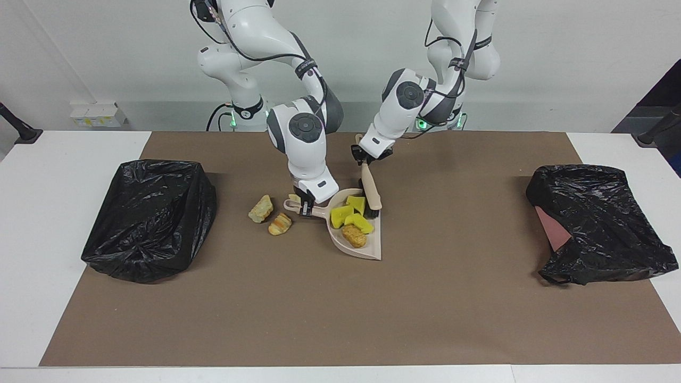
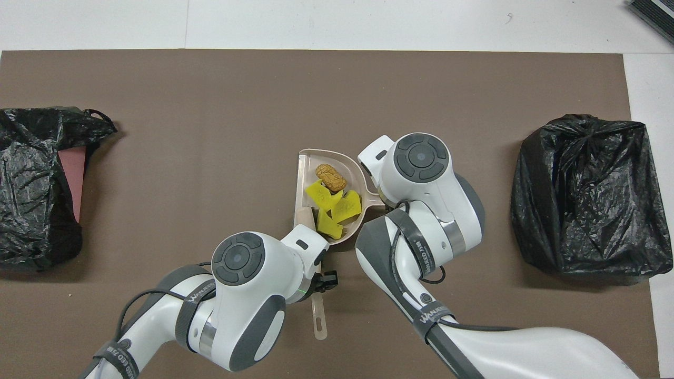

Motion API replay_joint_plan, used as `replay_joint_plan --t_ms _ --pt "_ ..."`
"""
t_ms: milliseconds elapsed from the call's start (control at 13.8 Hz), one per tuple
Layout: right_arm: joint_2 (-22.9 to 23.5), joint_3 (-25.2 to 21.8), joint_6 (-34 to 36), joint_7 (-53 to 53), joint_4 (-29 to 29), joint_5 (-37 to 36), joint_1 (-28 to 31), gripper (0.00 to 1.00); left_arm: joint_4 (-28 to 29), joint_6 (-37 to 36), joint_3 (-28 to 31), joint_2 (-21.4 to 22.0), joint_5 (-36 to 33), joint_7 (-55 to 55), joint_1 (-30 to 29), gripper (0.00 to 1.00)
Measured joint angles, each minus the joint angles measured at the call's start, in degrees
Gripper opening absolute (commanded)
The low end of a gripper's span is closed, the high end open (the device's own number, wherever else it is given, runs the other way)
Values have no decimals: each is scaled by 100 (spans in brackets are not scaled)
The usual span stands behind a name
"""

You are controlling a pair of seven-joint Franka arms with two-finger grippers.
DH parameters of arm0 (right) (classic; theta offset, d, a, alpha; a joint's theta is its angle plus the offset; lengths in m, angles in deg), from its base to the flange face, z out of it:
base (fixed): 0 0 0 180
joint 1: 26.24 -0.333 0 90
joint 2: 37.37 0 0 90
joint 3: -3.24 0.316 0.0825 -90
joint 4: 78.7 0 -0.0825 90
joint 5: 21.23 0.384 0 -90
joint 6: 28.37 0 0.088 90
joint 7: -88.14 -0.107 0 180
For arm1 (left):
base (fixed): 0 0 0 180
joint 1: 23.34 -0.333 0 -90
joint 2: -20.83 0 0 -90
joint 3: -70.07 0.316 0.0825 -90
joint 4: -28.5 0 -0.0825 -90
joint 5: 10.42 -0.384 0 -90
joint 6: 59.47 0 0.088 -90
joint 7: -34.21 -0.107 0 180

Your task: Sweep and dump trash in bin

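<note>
Right gripper [image 1: 306,206] clamps the dustpan [image 1: 367,249] handle to steady it; left gripper [image 1: 364,157], closed on the brush [image 1: 371,192], nudges trash [image 1: 351,215] in; two lumps [image 1: 270,215] wait at the pan's 9 o'clock

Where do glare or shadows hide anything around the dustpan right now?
Facing view: even light, soft shadows beside the bins; the dustpan and the brush at its mouth read clearly. Overhead view: no glare, but the arms' housings cover the right gripper and most of the brush.
</note>
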Motion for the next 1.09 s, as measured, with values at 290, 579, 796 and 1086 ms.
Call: replay_joint_plan --t_ms 290,579,796,1086 --pt "-8 -2 0 -2 1 2 54 0 2 -66 126 -8 -135 -19 -174 0" --pt "-161 -18 5 2 -8 2 344 0 -14 -458 171 171 -553 -55 -661 0" --pt "-437 -25 114 73 -21 2 657 0 -14 -576 102 325 -884 505 -663 0" --pt "-1111 -46 710 671 -136 2 1503 0 1 -579 20 393 -903 972 -283 0"
